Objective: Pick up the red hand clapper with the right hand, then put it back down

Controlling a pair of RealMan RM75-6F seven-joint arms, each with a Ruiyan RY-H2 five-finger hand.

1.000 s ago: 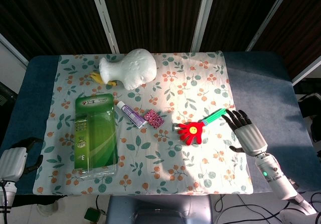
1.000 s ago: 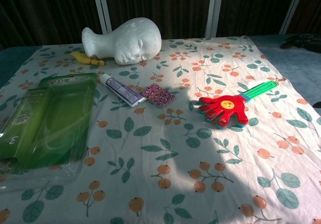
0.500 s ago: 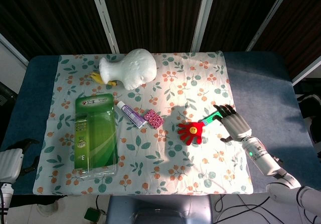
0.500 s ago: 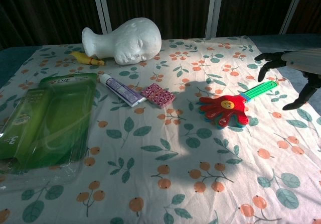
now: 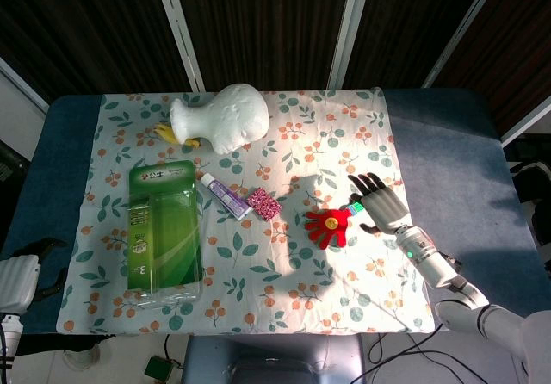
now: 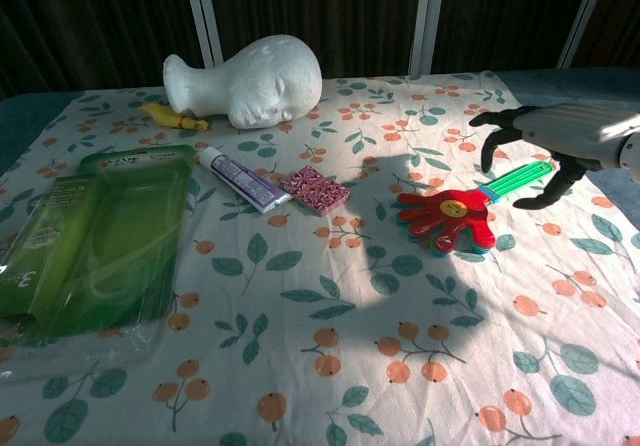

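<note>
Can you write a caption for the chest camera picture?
Right robot hand hovers open above the red hand clapper's green handle.

- The right hand (image 6: pixel 545 131) hangs over the green handle of the red hand clapper (image 6: pixel 447 218), fingers spread.
- The clapper lies flat on the flowery cloth (image 6: pixel 330 366).

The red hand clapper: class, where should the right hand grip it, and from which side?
Probably the green handle, from above. It is slim, points toward the right hand whose fingers are spread above it, while the red hand clapper head lies broad and flat.
</note>
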